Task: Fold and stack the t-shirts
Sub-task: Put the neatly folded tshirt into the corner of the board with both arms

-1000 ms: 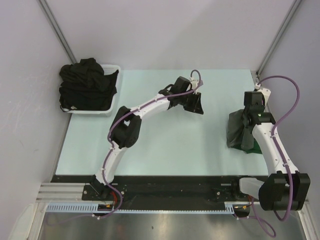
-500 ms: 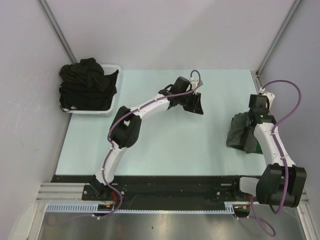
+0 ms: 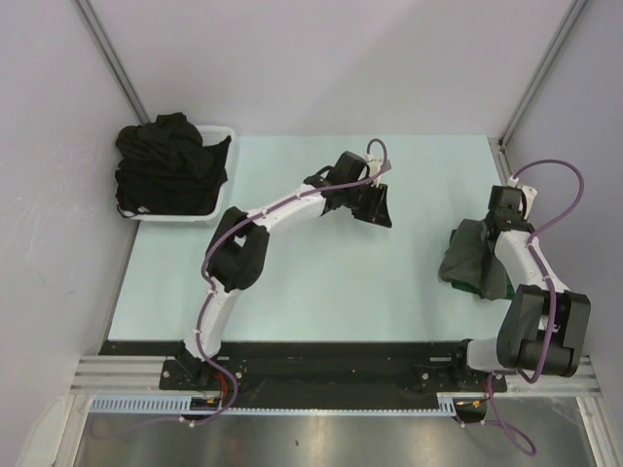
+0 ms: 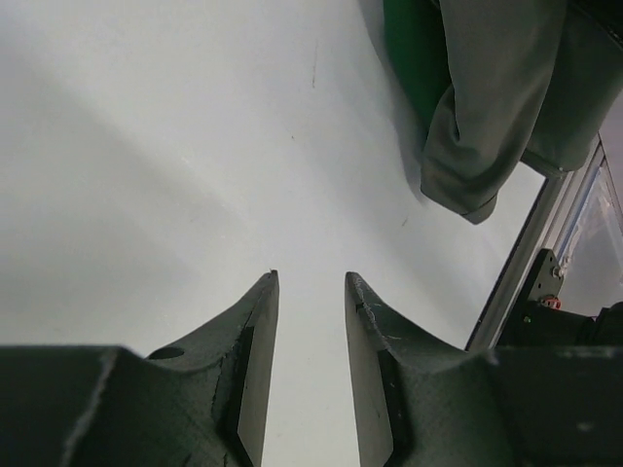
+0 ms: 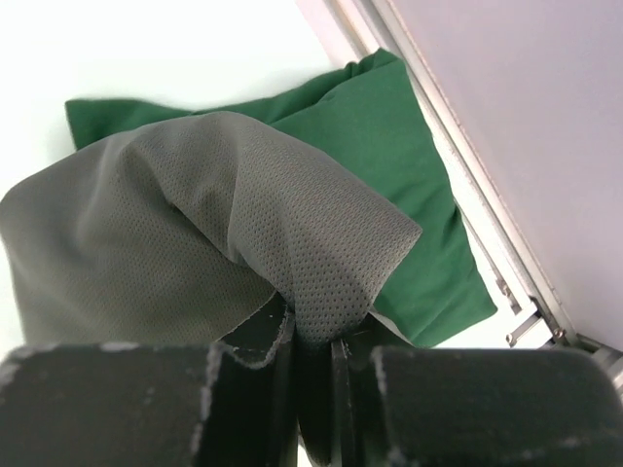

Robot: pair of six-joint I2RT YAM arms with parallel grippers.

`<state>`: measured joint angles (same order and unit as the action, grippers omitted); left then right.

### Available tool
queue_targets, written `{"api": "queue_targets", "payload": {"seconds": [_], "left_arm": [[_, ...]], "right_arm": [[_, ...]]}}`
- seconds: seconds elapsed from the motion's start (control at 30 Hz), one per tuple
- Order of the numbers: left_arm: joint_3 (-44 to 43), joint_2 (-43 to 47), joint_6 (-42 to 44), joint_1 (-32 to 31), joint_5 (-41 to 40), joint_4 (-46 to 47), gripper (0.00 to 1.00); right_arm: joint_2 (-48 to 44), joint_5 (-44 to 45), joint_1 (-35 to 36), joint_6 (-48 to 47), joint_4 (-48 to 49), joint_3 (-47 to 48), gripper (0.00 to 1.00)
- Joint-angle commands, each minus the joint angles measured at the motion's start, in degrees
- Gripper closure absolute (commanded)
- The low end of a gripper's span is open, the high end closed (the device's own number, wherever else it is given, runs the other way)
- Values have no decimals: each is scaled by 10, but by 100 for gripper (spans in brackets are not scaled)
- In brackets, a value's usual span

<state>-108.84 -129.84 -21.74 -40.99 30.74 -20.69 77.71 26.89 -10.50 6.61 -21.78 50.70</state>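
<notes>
Black t-shirts (image 3: 165,165) lie heaped in the white basket (image 3: 222,136) at the far left, too tangled to count. Mid-table, the left gripper (image 3: 378,206) has barely moved, its jaws apart and holding nothing. At the right edge, the right gripper (image 3: 503,209) is clenched on a fold of the grey t-shirt (image 3: 467,255). Over the last second its arm has folded back toward its base, drawing the cloth across the green t-shirt (image 5: 389,165), so stacking looks under way. From above the green one is almost wholly covered, and how neatly the grey one is folded cannot be made out.
</notes>
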Motion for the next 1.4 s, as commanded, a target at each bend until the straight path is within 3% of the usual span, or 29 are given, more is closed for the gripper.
{"api": "queue_targets", "payload": {"seconds": [0.0, 0.83, 0.93, 1.07, 1.27, 1.37], "left_arm": [[6, 57, 25, 3, 16, -5, 62], [20, 65, 30, 3, 40, -1, 60], [19, 63, 29, 3, 43, 1, 60], [20, 63, 29, 3, 47, 3, 60], [22, 63, 31, 3, 52, 2, 59], [26, 63, 33, 4, 55, 1, 59]], "right_arm": [[16, 24, -7, -19, 46, 21, 100], [79, 5, -62, -41, 35, 59, 100], [86, 11, -61, -29, 28, 58, 91], [91, 19, -62, -20, 28, 56, 87], [109, 41, -60, -13, 21, 69, 53], [113, 60, -57, -10, 14, 77, 44]]}}
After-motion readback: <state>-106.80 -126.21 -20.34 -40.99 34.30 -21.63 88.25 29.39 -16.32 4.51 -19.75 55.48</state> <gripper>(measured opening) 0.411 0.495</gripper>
